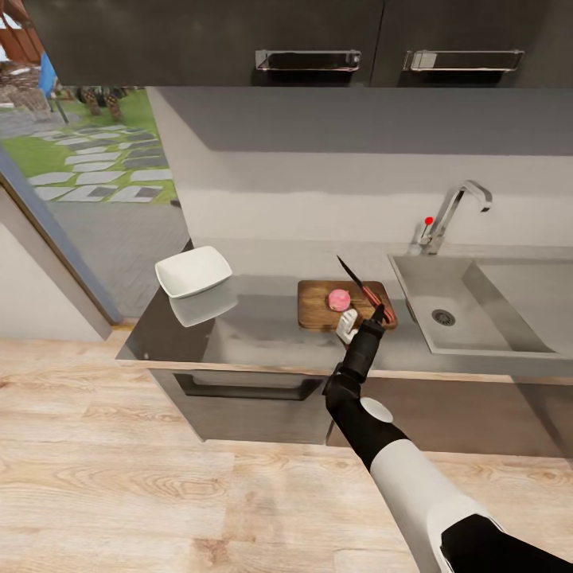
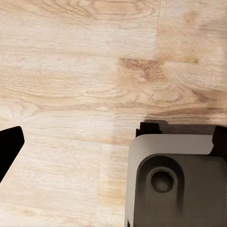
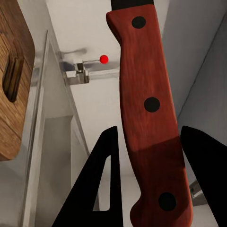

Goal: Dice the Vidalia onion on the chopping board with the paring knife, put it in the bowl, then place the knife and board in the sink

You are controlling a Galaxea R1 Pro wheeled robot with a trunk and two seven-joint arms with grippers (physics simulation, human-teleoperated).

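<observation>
The brown chopping board (image 1: 317, 312) lies on the grey countertop (image 1: 263, 326), just left of the sink (image 1: 509, 282). On it sits the Vidalia onion (image 1: 339, 300), a pinkish round lump. My right gripper (image 1: 377, 317) is shut on the paring knife (image 1: 368, 293) at the board's near right corner, with the dark blade slanting up over the board beside the onion. The right wrist view has the red handle (image 3: 151, 118) between the black fingers (image 3: 97, 189), plus the board's slot end (image 3: 12, 80). The white bowl (image 1: 193, 270) stands at the counter's left end. My left gripper (image 2: 113, 146) hangs open over the floor.
The chrome faucet (image 1: 460, 205) with its red-knobbed lever (image 1: 429, 220) stands behind the sink's left corner. Dark wall cabinets (image 1: 318, 40) hang overhead. Left of the counter a doorway (image 1: 95, 159) opens onto a garden. A grey part of my base (image 2: 175, 184) sits on the wooden floor (image 2: 71, 71).
</observation>
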